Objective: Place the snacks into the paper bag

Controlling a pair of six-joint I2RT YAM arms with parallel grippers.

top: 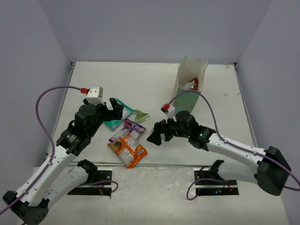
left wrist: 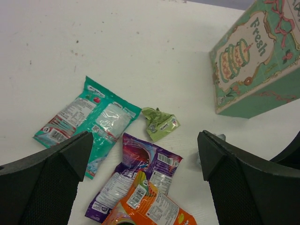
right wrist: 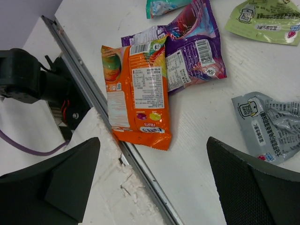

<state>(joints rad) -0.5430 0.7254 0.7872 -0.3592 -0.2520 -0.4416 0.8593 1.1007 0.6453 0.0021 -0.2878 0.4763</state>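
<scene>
Black jaws on the left gripper (top: 119, 111) and right gripper (top: 155, 133) are gaping wide, holding nothing. Left is hovering over the teal packet (left wrist: 89, 119), green packet (left wrist: 159, 123) and purple packet (left wrist: 136, 173). Right is hovering near the orange packet (right wrist: 136, 91), which is overlapping the purple one, and the silver packet (right wrist: 269, 124). Paper bag (top: 186, 96) is standing far right with a red packet (top: 191, 85) inside.

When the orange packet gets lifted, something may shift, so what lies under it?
One edge of the orange packet overlaps the purple packet; the rest lies on the table. The covered strip of the purple packet cannot be seen.
</scene>
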